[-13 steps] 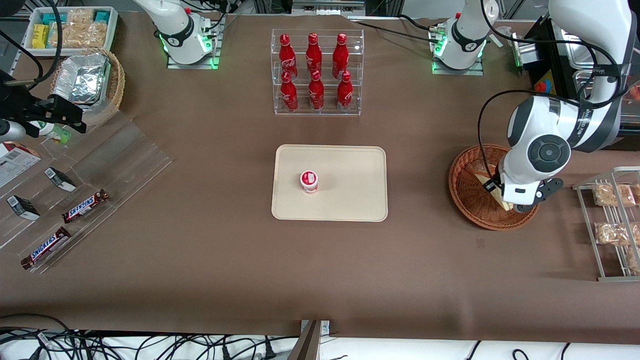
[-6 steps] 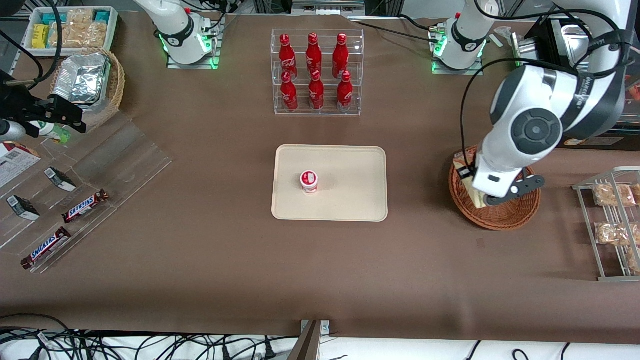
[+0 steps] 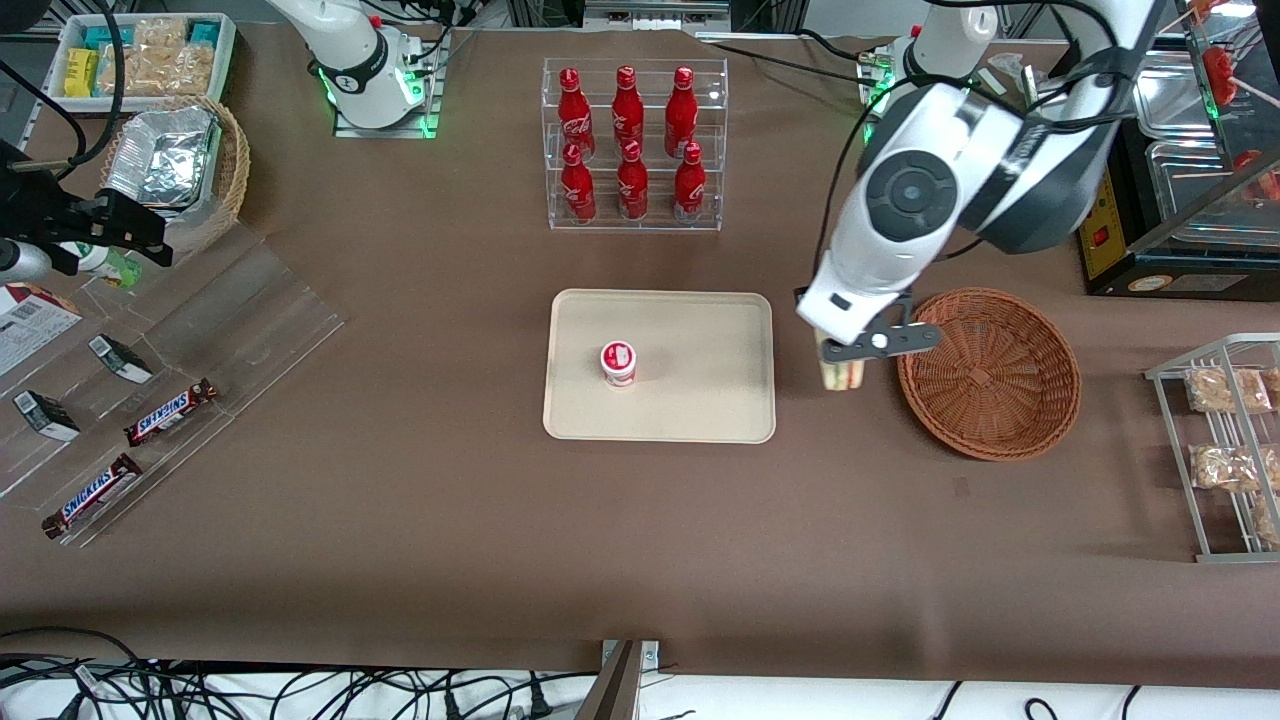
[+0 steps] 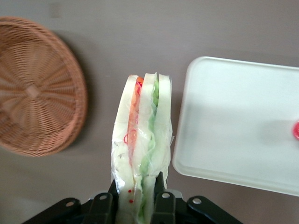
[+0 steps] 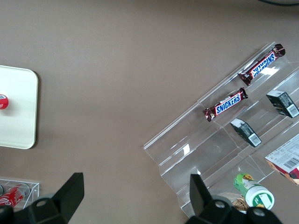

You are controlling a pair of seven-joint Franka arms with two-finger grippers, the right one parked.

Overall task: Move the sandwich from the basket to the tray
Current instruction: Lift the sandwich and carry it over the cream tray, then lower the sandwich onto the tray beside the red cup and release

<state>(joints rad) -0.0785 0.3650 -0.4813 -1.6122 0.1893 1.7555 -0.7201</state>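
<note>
Hanging between basket and tray: claw gripping sandwich.

woven wicker basket, matt smooth tray

six red bottles in clear rack, mid-table, far from front camera | red-lidded cup nearer that camera than the rack | two Snickers bars and small boxes on acrylic shelf, parked arm's end | foil-lined tan basket farther | snack packets on wire rack, working arm's end
</note>
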